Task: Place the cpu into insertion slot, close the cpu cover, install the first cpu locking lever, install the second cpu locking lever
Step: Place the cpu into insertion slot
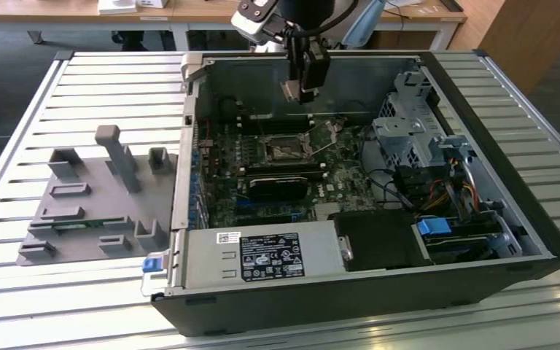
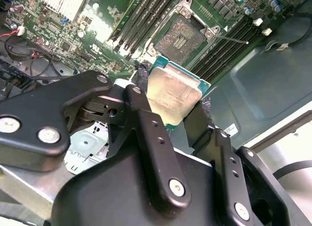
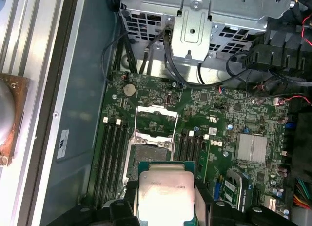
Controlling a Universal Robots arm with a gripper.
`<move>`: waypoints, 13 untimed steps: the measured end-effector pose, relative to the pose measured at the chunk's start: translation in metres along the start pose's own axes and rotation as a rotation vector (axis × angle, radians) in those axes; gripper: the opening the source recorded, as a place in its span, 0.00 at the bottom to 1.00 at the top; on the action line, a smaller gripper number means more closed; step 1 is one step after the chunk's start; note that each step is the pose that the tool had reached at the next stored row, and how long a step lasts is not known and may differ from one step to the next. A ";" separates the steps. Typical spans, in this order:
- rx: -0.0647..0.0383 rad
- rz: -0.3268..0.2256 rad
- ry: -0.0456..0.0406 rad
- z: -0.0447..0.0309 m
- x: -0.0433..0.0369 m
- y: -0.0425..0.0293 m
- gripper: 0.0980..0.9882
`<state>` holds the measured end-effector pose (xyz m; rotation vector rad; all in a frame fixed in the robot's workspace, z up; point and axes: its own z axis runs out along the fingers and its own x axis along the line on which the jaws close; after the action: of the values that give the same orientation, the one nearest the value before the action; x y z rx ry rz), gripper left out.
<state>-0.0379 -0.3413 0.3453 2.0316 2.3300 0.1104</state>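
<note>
Plainly, the cpu was pinched by two opposite edges between the black fingers of the gripper, so the claw was pressed together on the chip. It was a flat square with a dull, smudged silver lid on a green rim. It hung in the air above the board, clear of the insertion slot.

In the first wrist view the cpu sat just short of the slot, a dark square well with a metal rim. The cpu cover, a thin silver frame with a square window, lay flipped open on the far side of the slot. Long black memory slots ran alongside it. A ribbed silver heatsink sat well apart on the green motherboard.

In the exterior view the gripper hung at twelve o'clock of the slot, inside the open black computer case. A grey metal power supply lay at six o'clock of the slot, and a perforated drive cage at three o'clock. At nine o'clock of the case, a matt grey fixture plate with upright pegs rested on the slatted aluminium table.
</note>
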 end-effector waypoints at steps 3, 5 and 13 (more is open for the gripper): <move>0.000 0.000 -0.0004 0.0024 0.0000 -0.0002 0.50; 0.000 0.000 -0.0005 0.0038 0.0000 -0.0003 0.50; 0.001 0.000 -0.0016 0.0102 -0.0001 -0.0009 0.50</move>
<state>-0.0379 -0.3413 0.3351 2.0312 2.3295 0.1078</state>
